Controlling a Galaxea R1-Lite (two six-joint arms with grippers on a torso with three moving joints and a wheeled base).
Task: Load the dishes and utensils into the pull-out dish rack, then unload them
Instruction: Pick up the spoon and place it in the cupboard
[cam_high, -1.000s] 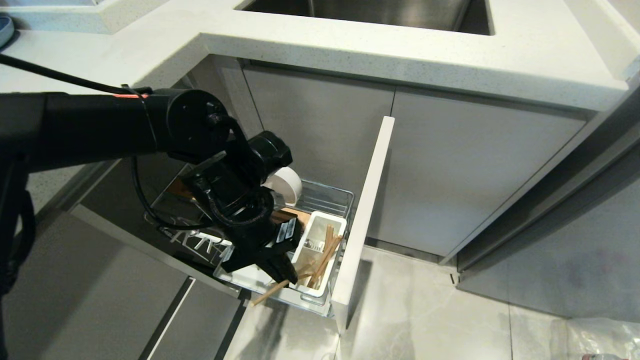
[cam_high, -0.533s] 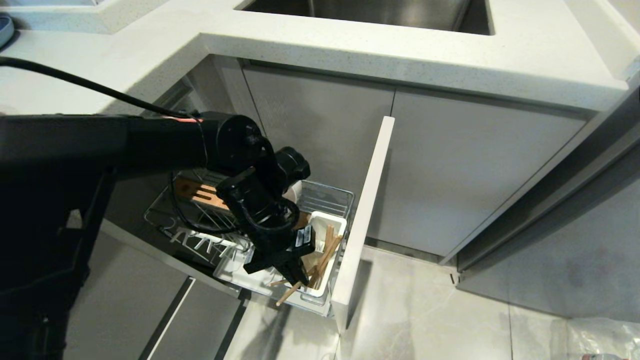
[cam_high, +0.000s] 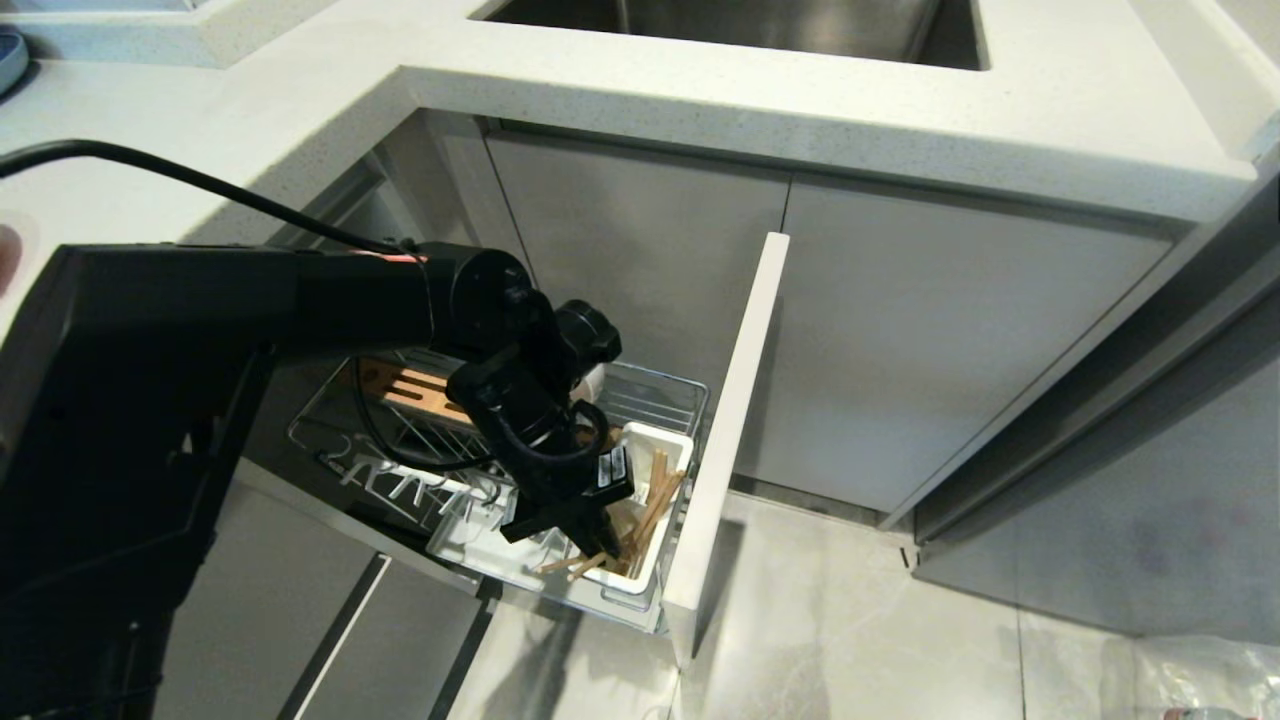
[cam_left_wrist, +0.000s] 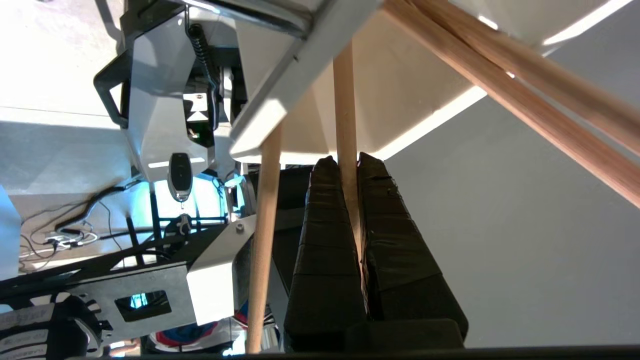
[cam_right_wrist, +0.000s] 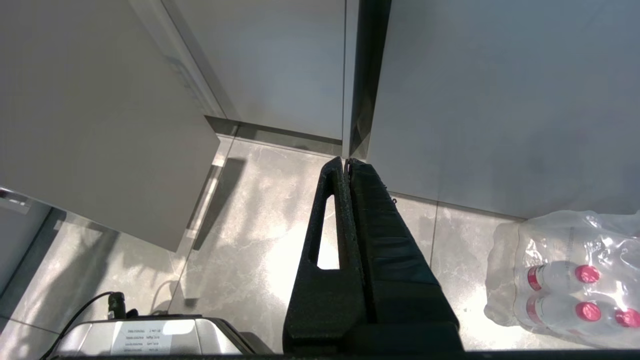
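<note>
The chopsticks (cam_high: 648, 505) are in the white utensil cup (cam_high: 640, 500) at the near right corner of the pull-out dish rack (cam_high: 655, 395), just beside the pale cabinet front (cam_high: 730, 440). Several light-wooden sticks lean there, their long axes tilted, upper ends toward the cabinet front and lower ends down inside the cup. One chopstick (cam_left_wrist: 344, 115) is pinched between the fingers of the left gripper (cam_high: 605, 545), which is clamped tight on it with almost no gap between the black pads. In the left wrist view this stick runs straight out from the fingertips (cam_left_wrist: 325, 172) along the gripper's own line and into the cup's mouth (cam_left_wrist: 280, 107); a second stick (cam_left_wrist: 262, 240) lies nearly parallel just beside it, outside the grip, and two more (cam_left_wrist: 520, 95) cross diagonally nearby. In the head view short wooden ends (cam_high: 565, 565) stick out toward the floor below the gripper. The slotted bamboo strip (cam_high: 410, 390) lies farther back in the rack. The right gripper (cam_right_wrist: 346, 162) hangs closed and empty above the floor (cam_right_wrist: 260, 210), near wrapped bottles (cam_right_wrist: 565, 275).
</note>
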